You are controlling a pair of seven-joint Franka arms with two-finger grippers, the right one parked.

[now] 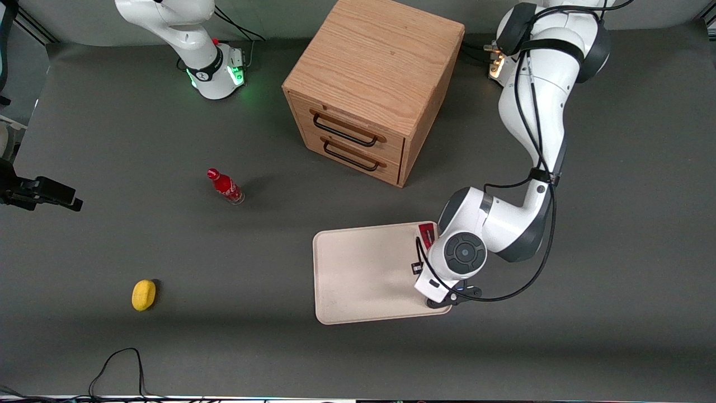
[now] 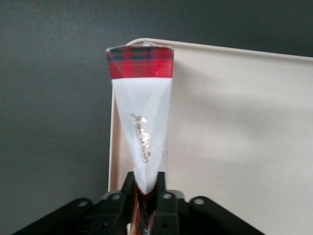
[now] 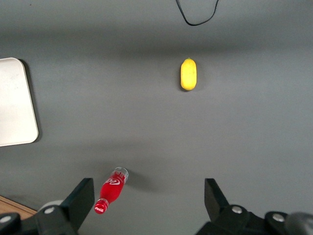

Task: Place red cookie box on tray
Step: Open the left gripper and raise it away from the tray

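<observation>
The tray [image 1: 358, 274] is sitting lower-middle of the front frame, and at its right edge the gripper [image 2: 145, 196] is clamping the red cookie box [image 2: 142, 117] around its middle, probably a light, stiff, crushable carton, so gentle squeezing.

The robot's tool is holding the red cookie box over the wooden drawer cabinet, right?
Not quite. The tool is holding the red cookie box, but over the edge of the cream tray, not the wooden drawer cabinet. The left wrist view shows it.
</observation>
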